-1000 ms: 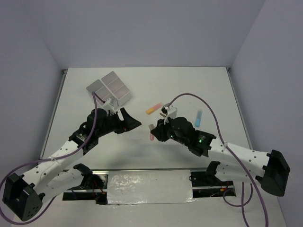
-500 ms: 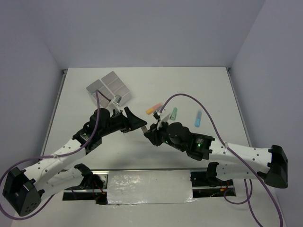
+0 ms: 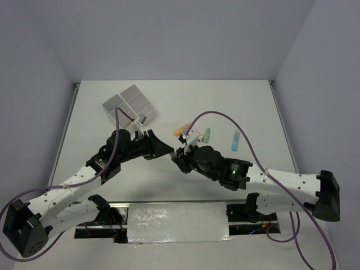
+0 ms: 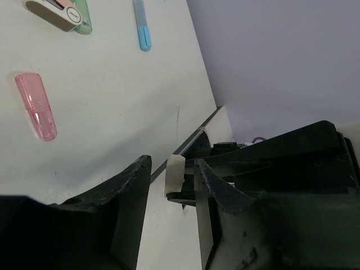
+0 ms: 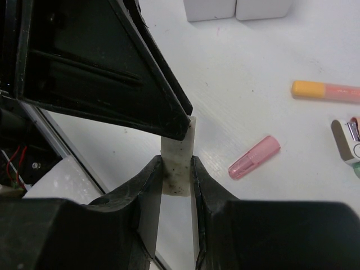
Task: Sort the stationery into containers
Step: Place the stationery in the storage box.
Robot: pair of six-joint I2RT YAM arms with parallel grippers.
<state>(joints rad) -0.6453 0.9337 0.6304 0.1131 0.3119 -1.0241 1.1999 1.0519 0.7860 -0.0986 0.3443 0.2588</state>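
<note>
The two arms meet over the middle of the worktop, a little nearer to its near edge than to its far edge. The right gripper is clenched on a small pale eraser with dark speckles. Both of its fingers press on the lower part of the eraser, which stands upright between them and above the surface.

The left gripper comes from the opposite side, and its jaws stand on the two sides of the same eraser. In the left wrist view there is a narrow gap on each side, so this gripper is not clamped on it. In the right wrist view the tip of one left finger seems to touch the top of the eraser, but I cannot tell this for certain.

The white container block, with four square compartments, lies near the far-left corner of the worktop, turned at an angle to the edges. Nothing shows inside the compartments from above.

The other stationery lies on the worktop, right of the middle. The orange marker and the green marker are just beyond the right gripper. The light blue marker lies further toward the right edge. The pink marker lies flat near the eraser, and the right arm hides it from the top camera.
</note>
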